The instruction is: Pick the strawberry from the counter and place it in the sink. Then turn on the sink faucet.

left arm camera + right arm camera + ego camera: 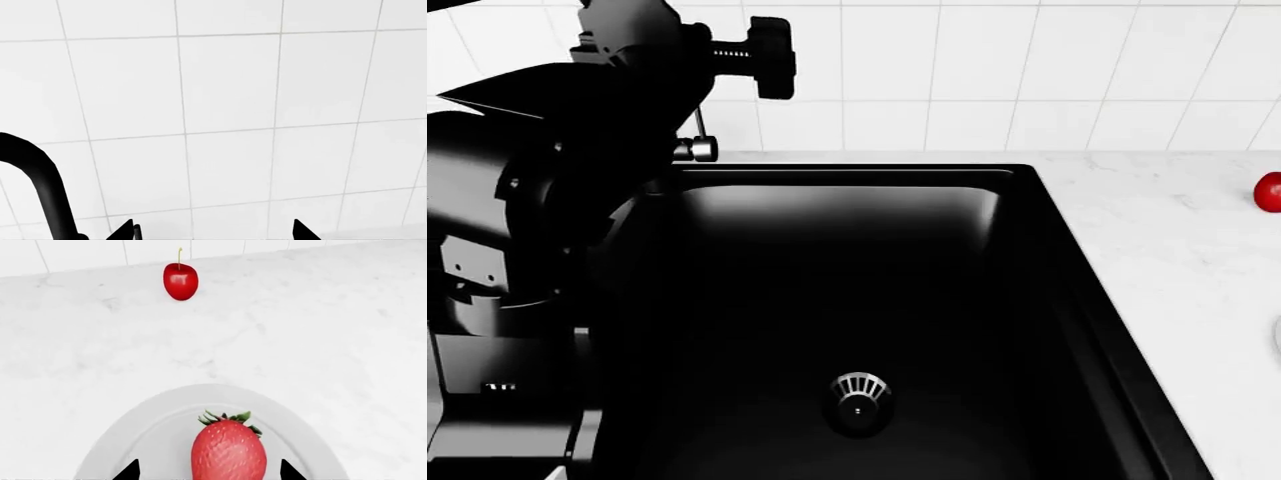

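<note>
strawberry (229, 450) on white plate (153, 435), sink (827, 290) basin holding only strainer (860, 398)

- Head view: taken from above, angled forward and down into the sink (1054, 250); the left arm is seen close, filling the near left.
- Left wrist view: aimed past the left gripper (213, 231) fingertips at the tiled wall (227, 90); the sink faucet (40, 180) lies beside the tips.
- Right wrist view: held low and close, the strawberry (228, 450) between the right gripper (210, 471) tips, on a plate (153, 435).
- The cherry (181, 281) beyond the tips is shared with the head view (1269, 192).
</note>
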